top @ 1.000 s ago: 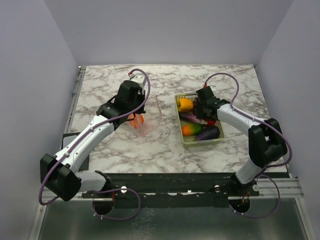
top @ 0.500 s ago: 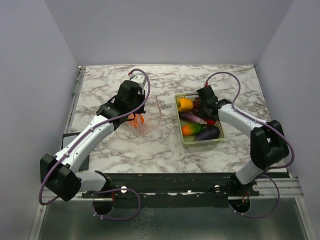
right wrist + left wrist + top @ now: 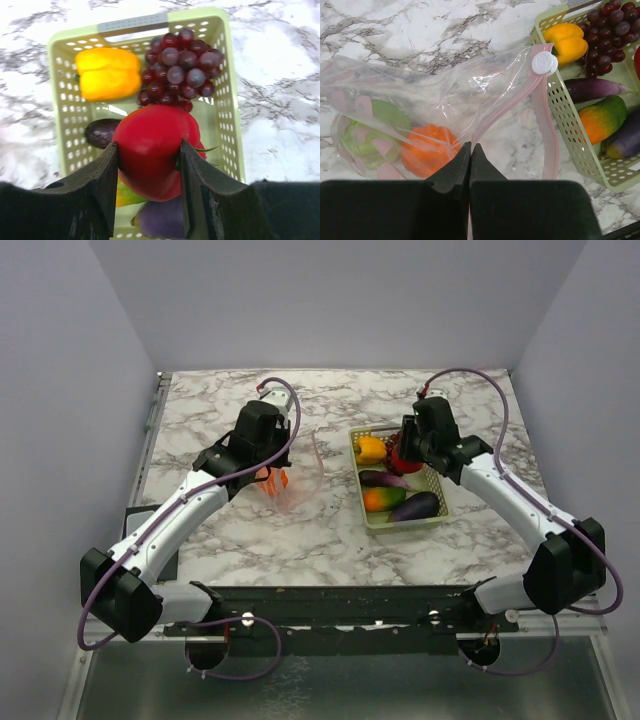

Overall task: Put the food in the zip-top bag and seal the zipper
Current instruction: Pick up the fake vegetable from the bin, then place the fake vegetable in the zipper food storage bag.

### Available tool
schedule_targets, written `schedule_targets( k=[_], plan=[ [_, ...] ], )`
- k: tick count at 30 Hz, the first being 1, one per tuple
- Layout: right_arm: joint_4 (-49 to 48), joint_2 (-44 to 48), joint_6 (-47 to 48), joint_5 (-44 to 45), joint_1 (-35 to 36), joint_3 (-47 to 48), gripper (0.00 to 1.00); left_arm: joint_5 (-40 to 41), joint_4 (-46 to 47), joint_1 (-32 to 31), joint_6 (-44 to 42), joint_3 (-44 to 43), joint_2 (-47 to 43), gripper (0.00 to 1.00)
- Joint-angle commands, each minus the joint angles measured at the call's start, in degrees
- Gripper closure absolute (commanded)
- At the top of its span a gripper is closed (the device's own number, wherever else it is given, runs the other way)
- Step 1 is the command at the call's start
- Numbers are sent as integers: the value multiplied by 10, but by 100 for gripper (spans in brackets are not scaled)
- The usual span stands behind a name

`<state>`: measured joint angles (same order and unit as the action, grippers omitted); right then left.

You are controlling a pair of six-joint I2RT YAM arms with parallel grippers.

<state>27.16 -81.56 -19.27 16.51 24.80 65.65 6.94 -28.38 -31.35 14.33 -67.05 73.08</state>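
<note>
Marble table [image 3: 300, 540], red fruit [image 3: 152, 150] between fingers [image 3: 97, 192]

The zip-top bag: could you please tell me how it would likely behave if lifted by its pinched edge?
Probably floppy: the zip-top bag is thin, creased film lying slack. It would likely sag toward the orange piece and green piece inside. The left gripper pinches only the zipper, so the mouth may droop.

No words, labels, brands or numbers can be read in any view, neither on the basket [image 3: 231, 125] nor on the zip-top bag [image 3: 420, 85].
</note>
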Motion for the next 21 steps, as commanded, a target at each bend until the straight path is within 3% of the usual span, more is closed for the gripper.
schedule_targets(
  k=[1,15,21],
  plan=[
    [-6,39,15,-85,6,4,82,-3,7,0,4,7,-6,100],
    [-85,125,2,-317,40,-6,83,-3,7,0,3,7,-5,100],
    [-116,132,-12,-343,84,-3,83,-3,7,0,4,7,-6,100]
  ],
)
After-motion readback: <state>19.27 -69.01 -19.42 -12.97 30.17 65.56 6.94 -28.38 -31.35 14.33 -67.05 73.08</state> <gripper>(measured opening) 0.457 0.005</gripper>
